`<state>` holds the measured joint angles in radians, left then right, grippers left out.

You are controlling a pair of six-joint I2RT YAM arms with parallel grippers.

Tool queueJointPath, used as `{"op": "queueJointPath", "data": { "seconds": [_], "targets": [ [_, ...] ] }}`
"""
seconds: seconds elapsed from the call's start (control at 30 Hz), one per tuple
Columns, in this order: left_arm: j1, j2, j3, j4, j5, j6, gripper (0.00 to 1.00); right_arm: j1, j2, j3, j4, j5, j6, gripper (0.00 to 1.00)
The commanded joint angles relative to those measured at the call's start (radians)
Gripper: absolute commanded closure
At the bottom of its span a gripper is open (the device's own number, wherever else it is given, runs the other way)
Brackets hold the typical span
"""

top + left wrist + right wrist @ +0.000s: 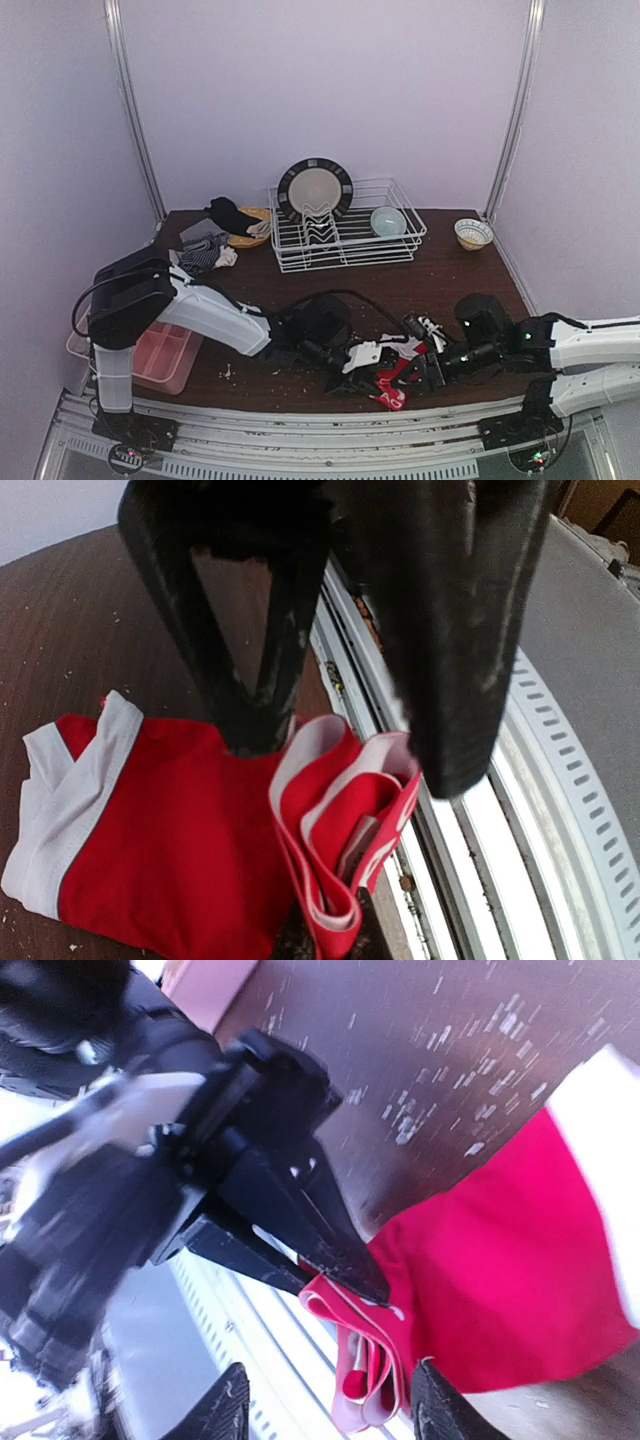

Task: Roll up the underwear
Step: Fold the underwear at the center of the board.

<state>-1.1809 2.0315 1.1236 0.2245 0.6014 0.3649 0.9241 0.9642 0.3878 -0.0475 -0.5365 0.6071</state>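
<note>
While both arms meet at about 6 o'clock on the table, I see the red underwear lying right at the near edge, just beside the rail. My left gripper is clenched on the cloth's white-banded edge. The right wrist view shows its black fingertips pinched together on the red fold, which is doubled over into a loose loop. The rest of the cloth spreads flat on the dark wood, away from the rail. My right gripper is released, its fingers standing apart on either side of that fold; I cannot tell whether either one touches it. At 10 o'clock a striped pair and a black one lie heaped together — right beside the left arm. The pink tray sits at 8 o'clock by the left arm's base, and the dish rack stands at 12 o'clock.
</note>
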Motion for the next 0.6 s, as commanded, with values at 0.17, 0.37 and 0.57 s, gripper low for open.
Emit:
{"op": "queueJointPath", "data": {
  "seconds": [0.17,0.37,0.57],
  "targets": [
    [0.064,0.114,0.273,-0.38,0.152,-0.243,1.0,0.176,-0.21,0.013,-0.248,0.547,-0.017,0.49],
    [0.096,0.225,0.46,-0.581,0.203,-0.309,1.0,0.323,-0.206,0.0,-0.226,0.733,-0.034,0.52],
    [0.117,0.284,0.575,-0.666,0.267,-0.36,1.0,0.37,-0.169,-0.011,-0.181,0.786,-0.087,0.53]
  ]
}}
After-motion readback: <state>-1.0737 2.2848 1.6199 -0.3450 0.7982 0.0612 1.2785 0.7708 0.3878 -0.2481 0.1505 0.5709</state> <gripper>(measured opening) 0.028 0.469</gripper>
